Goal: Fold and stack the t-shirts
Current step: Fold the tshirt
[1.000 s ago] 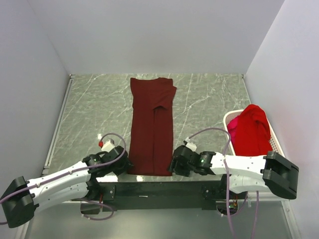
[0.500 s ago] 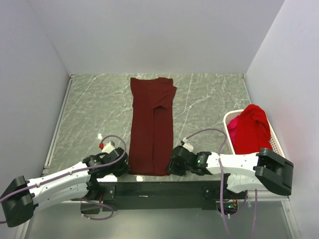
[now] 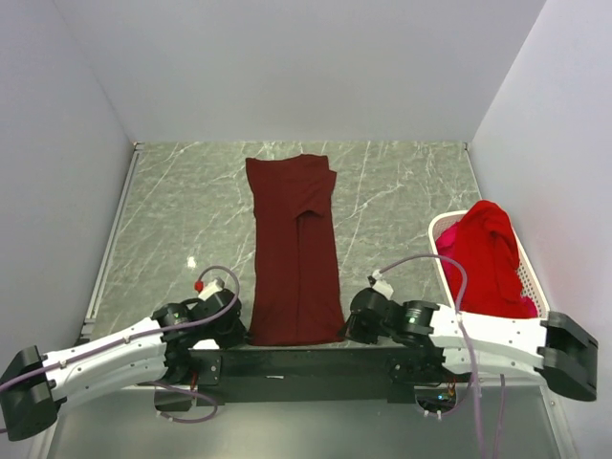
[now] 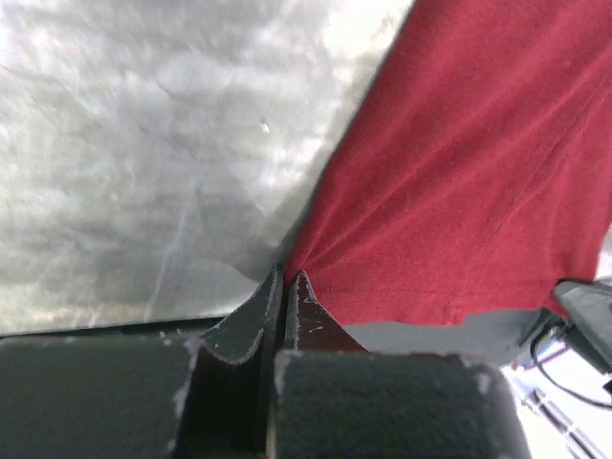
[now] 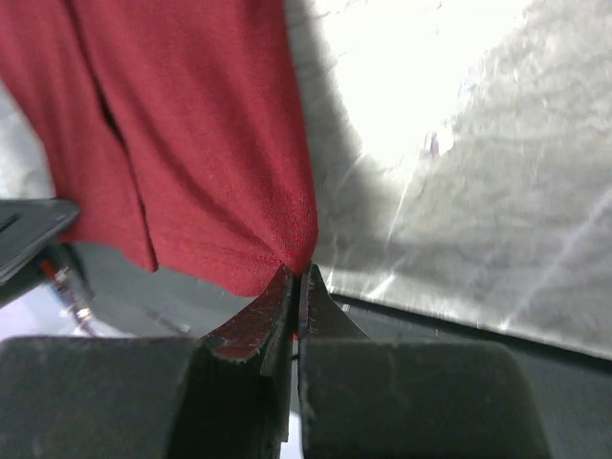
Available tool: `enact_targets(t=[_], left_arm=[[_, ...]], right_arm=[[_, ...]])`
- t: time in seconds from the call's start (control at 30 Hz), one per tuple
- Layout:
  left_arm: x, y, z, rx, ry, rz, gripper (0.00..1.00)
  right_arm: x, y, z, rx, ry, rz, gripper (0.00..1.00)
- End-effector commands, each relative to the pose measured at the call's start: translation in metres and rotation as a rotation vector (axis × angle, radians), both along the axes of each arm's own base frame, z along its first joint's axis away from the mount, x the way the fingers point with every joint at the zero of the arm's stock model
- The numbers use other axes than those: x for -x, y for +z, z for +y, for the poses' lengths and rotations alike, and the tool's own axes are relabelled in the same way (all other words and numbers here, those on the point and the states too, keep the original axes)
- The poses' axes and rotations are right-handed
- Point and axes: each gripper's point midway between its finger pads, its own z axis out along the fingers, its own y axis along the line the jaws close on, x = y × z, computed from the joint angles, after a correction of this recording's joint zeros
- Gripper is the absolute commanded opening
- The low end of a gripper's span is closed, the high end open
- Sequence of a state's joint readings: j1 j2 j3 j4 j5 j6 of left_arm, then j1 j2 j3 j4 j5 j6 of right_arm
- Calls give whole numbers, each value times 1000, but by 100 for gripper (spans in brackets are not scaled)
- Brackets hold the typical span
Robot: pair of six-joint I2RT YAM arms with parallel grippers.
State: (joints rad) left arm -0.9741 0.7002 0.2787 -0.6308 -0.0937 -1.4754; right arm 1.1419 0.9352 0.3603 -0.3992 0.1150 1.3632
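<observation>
- Top external view, progress: the maroon t-shirt (image 3: 295,251) lay on the table (image 3: 182,220) as a long narrow strip, its sides already folded inward and running from the far middle to the near edge. The crosswise folds were not yet made. The red t-shirts (image 3: 483,251) were heaped unfolded in the white basket (image 3: 436,228) at the right, and no stack had been begun, so most of the task remained.
- Top external view, end effectors: the left end effector (image 3: 241,330) sat at the strip's near-left corner and the right end effector (image 3: 352,328) at its near-right corner.
- Left wrist view: the left end effector (image 4: 285,285) was clenched on the hem corner of the maroon t-shirt (image 4: 469,172), with cloth fanning from the pinch across the table (image 4: 143,143).
- Right wrist view: the right end effector (image 5: 296,279) was likewise clamped on the opposite hem corner of the maroon t-shirt (image 5: 191,124), beside bare table (image 5: 478,191).
- Change from the frame one second earlier: the strip had slid slightly toward the near edge, its hem had been drawn wider and flatter, and the right arm had swung outward to the right.
</observation>
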Motion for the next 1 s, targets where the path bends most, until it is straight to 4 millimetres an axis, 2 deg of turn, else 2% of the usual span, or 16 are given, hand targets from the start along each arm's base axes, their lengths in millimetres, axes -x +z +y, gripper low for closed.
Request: enact_targets(t=[0.0, 0.2, 0.27, 0.4, 0.43, 0.5, 0.53, 0.6, 0.63, 0.7, 0.73, 0.8, 0.87, 0.9, 0.93, 0.97], left_arm=[[12, 7, 4, -27, -55, 30, 1], [26, 16, -19, 1, -97, 39, 1], [17, 33, -27, -1, -102, 0, 1], [-24, 68, -31, -39, -59, -161, 0], [-46, 81, -34, -22, -46, -207, 0], [-69, 85, -35, -28, -29, -224, 0], [-94, 99, -35, -5, -9, -275, 0], [-119, 104, -33, -32, 11, -305, 0], [-138, 118, -30, -32, 31, -343, 0], [-164, 121, -32, -48, 46, -364, 0], [-182, 133, -29, -58, 68, -399, 1], [-204, 129, -29, -78, 82, -400, 1], [-231, 129, -28, -72, 101, -405, 1], [-238, 128, -27, -79, 108, -405, 1], [-250, 134, -25, -81, 121, -422, 1], [-258, 124, -25, -94, 124, -402, 1]], right_arm=[[10, -3, -22, 67, 17, -10, 0], [20, 22, -8, 66, 63, -46, 0], [12, 29, -10, 104, 55, -81, 0], [-24, 54, -12, 145, 39, -159, 0], [-35, 63, -7, 146, 67, -195, 0], [-66, 82, -3, 132, 25, -242, 0], [-78, 81, -5, 180, 48, -262, 0], [-104, 89, -6, 198, 22, -281, 0], [-120, 97, 3, 207, 46, -308, 0], [-151, 115, 11, 187, 16, -348, 0], [-162, 106, 14, 228, 36, -336, 0], [-189, 118, 17, 232, 9, -358, 0], [-207, 108, 20, 249, 23, -342, 0], [-225, 119, 22, 230, 0, -362, 0], [-234, 108, 23, 259, 15, -341, 0], [-243, 107, 24, 262, 15, -340, 0]])
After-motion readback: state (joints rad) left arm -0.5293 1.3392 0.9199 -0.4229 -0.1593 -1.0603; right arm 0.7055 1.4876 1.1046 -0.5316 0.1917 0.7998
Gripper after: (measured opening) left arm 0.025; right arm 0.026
